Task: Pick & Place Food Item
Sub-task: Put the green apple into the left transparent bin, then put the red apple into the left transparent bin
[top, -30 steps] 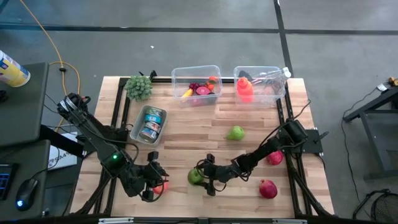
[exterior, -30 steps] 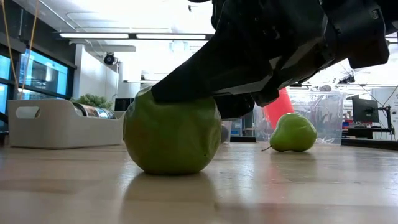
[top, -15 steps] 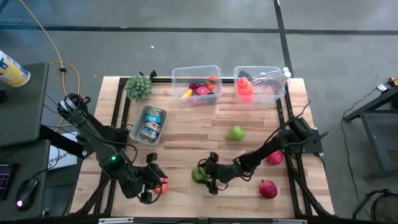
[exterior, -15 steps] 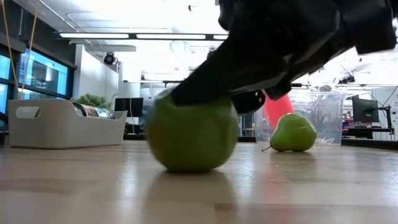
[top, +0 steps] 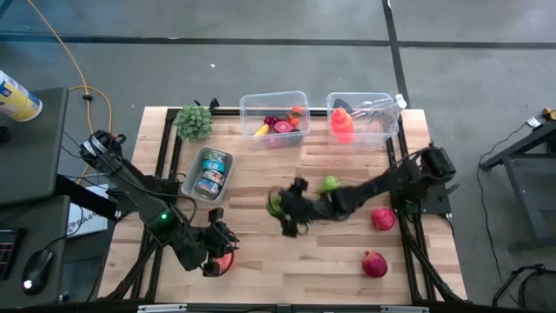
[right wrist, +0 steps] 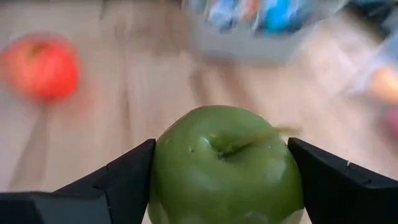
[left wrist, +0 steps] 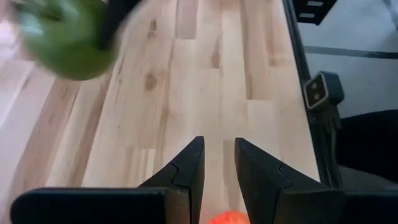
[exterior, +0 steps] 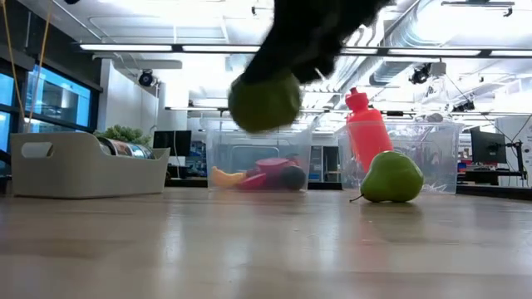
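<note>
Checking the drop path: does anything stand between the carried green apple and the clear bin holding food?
Nothing visible does. The right hand holds the round green apple lifted above bare wood; the clear plastic bin lies beyond, unobstructed.

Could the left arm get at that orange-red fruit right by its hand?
Probably yes: the left hand sits right at the orange-red fruit, with nothing else between them; the right hand, holding the green apple, is well away.
</note>
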`<state>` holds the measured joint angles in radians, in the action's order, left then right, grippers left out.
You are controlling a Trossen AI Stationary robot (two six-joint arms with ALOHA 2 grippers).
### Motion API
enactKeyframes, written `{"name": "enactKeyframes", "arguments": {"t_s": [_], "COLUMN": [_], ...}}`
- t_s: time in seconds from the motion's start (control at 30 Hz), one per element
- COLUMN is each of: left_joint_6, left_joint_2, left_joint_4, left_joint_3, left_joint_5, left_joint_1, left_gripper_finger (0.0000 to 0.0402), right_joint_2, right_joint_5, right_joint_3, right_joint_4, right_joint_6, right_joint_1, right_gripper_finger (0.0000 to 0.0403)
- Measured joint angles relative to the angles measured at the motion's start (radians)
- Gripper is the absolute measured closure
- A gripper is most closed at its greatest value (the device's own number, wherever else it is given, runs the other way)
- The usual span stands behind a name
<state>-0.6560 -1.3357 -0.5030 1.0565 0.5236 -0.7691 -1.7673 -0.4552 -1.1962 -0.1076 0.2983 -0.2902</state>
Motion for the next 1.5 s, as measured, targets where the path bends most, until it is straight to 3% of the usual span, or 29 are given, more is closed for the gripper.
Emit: {"name": "enactKeyframes", "arguments": {"t_s": [0.27, 0.5, 0.77, 0.9, 1.2, 1.5], "left_joint_6": [0.058, 0.111, 0.109, 0.109, 0.106, 0.106], "left_joint_2": [0.108, 0.238, 0.256, 0.248, 0.248, 0.248], "left_joint_4": [-0.076, -0.209, -0.322, -0.319, -0.300, -0.296], "left_joint_3": [0.000, 0.000, 0.000, 0.000, 0.000, 0.000], "left_joint_5": [-0.020, -0.009, 0.148, 0.161, 0.173, 0.173], "left_joint_1": [0.023, 0.029, 0.029, 0.030, 0.040, 0.063], "left_gripper_finger": [0.0319, 0.0319, 0.0319, 0.0319, 0.0319, 0.0319], "right_joint_2": [0.035, 0.021, -0.074, -0.131, -0.157, -0.126], "right_joint_5": [0.021, 0.165, 0.361, 0.323, 0.274, 0.271], "right_joint_3": [-0.178, -0.321, -0.325, -0.323, -0.325, -0.324], "right_joint_4": [-0.091, -0.085, -0.025, 0.002, 0.022, -0.001], "right_joint_6": [-0.160, -0.219, -0.190, -0.162, -0.172, -0.260], "right_joint_1": [0.198, 0.442, 0.672, 0.708, 0.736, 0.706], "right_gripper_finger": [0.0095, 0.0095, 0.0096, 0.0088, 0.0010, 0.0024]}}
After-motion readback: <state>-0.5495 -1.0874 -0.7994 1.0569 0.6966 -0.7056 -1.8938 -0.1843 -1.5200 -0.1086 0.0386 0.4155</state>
